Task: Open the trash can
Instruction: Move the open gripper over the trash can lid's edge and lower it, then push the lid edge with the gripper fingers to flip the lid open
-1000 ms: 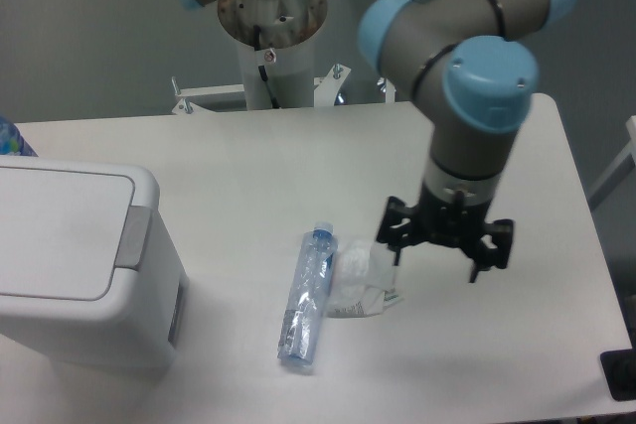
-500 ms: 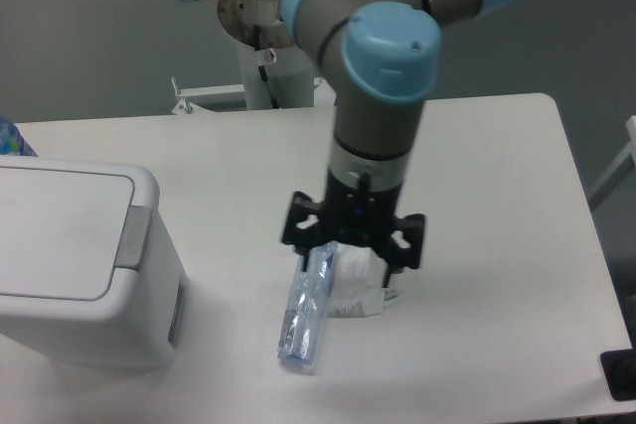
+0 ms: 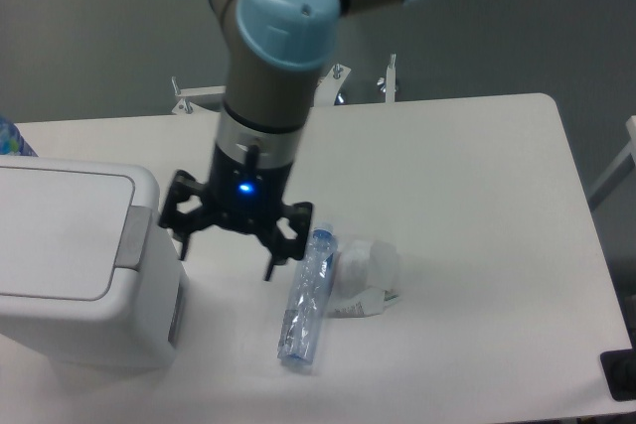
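Gripper (image 3: 226, 250): jaws spread wide, holding nothing, suspended above the table (image 3: 467, 176) just beside the right wall of the trash can (image 3: 70, 265). Blue indicator lit on the wrist housing.

Trash can: seated at the left edge of the table, toward the near-left corner. Lid (image 3: 55, 233) flat and closed. Grey push tab (image 3: 135, 237) at the lid's right edge, close to the left fingertip. Task judged not yet done; tab not yet pressed.

Other items: plastic bottle (image 3: 304, 297) lying on its side near the middle of the near edge, cap pointing away from that edge. Crumpled clear wrapper (image 3: 365, 277) touching the bottle on its right.

Hazards from this position:
- Missing the tab. Cause: spread fingers straddling the narrow tab or landing on the surrounding lid, so that the latch is not released.
- Catching a fingertip on the bin's upper right corner. Cause: sideways travel at too low a height, given the small clearance to the wall.
- Shoving the bin toward the left edge. Cause: lateral rather than downward force on a light plastic body.
- Striking the bottle with the right fingertip. Cause: descent or swing without regard to the bottle close by.

Markings: none legible on bin, bottle or wrapper. Bottle label too blurred to read.
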Robot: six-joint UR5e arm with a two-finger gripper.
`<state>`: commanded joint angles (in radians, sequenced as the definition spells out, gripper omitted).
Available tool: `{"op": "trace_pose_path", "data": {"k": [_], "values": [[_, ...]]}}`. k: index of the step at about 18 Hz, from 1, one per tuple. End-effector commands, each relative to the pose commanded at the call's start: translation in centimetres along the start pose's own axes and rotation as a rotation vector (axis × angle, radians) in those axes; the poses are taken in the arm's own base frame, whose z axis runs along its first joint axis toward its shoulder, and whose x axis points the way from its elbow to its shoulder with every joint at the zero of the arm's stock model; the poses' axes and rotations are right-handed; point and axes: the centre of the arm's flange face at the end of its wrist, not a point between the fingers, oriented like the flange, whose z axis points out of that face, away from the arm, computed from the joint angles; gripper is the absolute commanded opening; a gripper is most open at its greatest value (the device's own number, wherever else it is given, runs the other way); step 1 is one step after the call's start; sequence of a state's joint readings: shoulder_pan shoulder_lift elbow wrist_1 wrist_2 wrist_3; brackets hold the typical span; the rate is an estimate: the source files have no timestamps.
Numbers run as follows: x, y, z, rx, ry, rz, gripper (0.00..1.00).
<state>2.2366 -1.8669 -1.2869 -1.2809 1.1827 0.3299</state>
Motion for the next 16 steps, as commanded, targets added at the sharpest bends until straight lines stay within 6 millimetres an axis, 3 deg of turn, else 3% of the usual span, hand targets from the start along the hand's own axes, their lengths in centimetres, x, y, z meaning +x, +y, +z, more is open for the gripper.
{"op": "trace_pose_path", "data": {"k": [6, 16], "values": [[1.7, 0.3, 1.1, -0.011, 0.006, 0.004, 1.0], [1.5, 0.9, 2.1, -0.026, 0.007, 0.0, 1.0]]}}
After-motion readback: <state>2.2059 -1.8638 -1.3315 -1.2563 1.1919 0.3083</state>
